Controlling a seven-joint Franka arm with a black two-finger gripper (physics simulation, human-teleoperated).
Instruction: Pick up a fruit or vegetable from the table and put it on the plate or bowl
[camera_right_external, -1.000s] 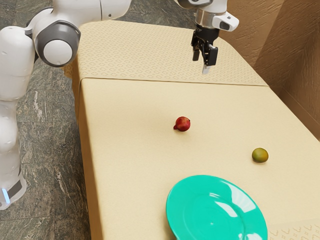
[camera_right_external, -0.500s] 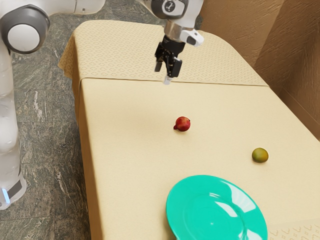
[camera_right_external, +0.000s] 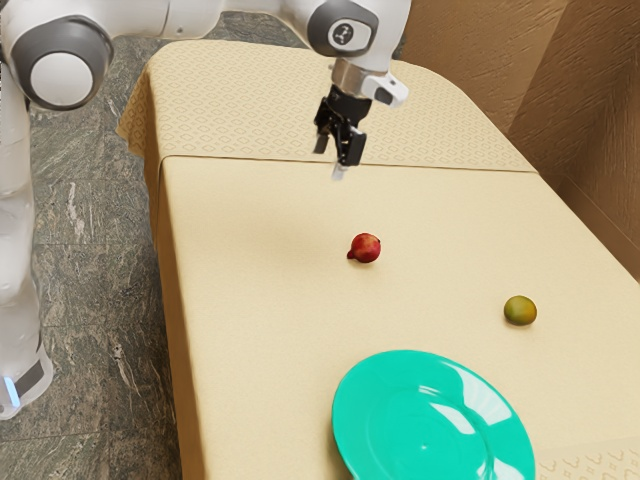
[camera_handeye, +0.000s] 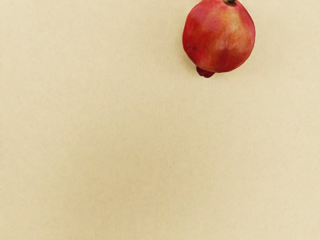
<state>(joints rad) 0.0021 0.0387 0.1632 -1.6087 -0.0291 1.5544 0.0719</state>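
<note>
Pomegranate (camera_handeye: 218, 36) sitting on the bench (camera_handeye: 125, 150), in contact with it, nothing else near it. Skin mostly red, with a yellow-orange patch across one side. Short dark-red crown nub sticks out at one end, lying flat along the surface; small dark bit at the opposite end, cut off by the frame edge. Bench surface is plain beige, fine even texture.

Tan table (camera_right_external: 250, 330), pomegranate (camera_right_external: 365, 247), green fruit (camera_right_external: 519, 310), teal plate (camera_right_external: 432, 420)
</note>
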